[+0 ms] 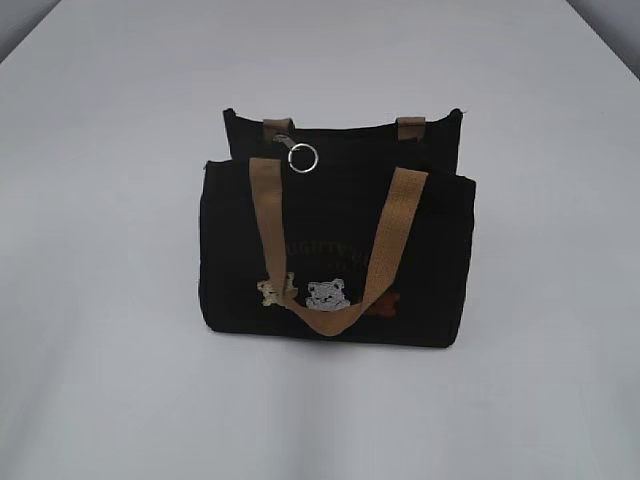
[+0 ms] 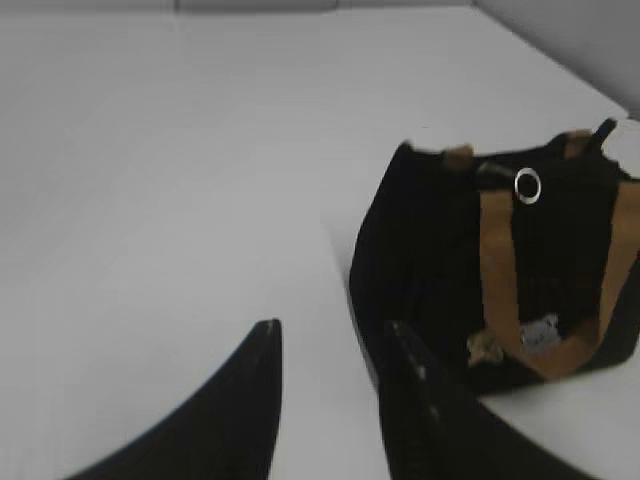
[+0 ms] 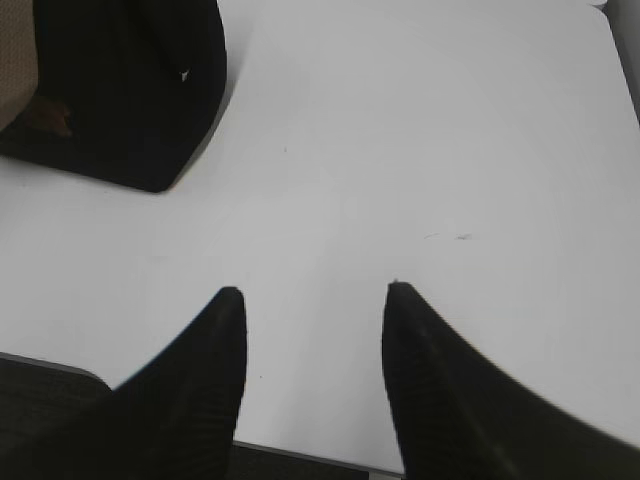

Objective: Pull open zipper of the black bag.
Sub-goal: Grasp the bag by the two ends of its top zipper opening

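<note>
The small boxy black fabric bag (image 1: 338, 245) sits in the middle of the white table (image 1: 100, 300). Its round silver zipper ring (image 1: 303, 158) hangs by the top. My left claw (image 2: 330, 335) and right claw (image 3: 312, 295) are both open, holding nothing.

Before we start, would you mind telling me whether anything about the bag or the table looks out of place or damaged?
Nothing stands out. The black bag stands upright on the white table, its front strap hanging down over the bear patches, and the silver ring of the zipper resting near its top edge. No spills or tears are visible.
</note>
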Controlling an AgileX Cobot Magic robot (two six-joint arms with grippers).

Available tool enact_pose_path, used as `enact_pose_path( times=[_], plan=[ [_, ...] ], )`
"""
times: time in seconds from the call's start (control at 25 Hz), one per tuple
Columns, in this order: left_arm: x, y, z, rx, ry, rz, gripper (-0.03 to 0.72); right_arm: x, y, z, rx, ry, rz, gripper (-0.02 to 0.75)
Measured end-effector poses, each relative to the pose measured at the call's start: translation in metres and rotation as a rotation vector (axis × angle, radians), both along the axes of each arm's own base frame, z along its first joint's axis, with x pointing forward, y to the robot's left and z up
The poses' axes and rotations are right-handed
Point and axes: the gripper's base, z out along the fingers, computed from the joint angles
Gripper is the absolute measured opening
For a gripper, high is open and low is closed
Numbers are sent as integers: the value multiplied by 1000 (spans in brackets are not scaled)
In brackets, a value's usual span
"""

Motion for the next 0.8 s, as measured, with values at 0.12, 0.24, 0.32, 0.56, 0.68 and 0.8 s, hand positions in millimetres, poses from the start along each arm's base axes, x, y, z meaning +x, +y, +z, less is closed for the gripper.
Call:
enact_pose_path(
  times=[0.12, 0.24, 0.32, 0.56, 0.68, 0.8],
  plan=[
    [56, -7, 4, 82, -77, -49, 291, 0, 0, 0, 0, 0, 0, 356],
    [118, -17, -26, 139, 66, -136, 331, 0, 0, 0, 0, 0, 0, 356],
    [146, -25, -48, 167, 131, -235, 344, 0, 0, 0, 0, 0, 0, 356],
    [198, -47, -106, 148, 189, -498, 353, 0, 0, 0, 0, 0, 0, 356],
    [208, -52, -124, 173, 166, -571, 380, 0, 0, 0, 0, 0, 0, 356],
    [213, -53, -130, 169, 154, -588, 430, 0, 0, 0, 3, 0, 2, 356]
  ],
)
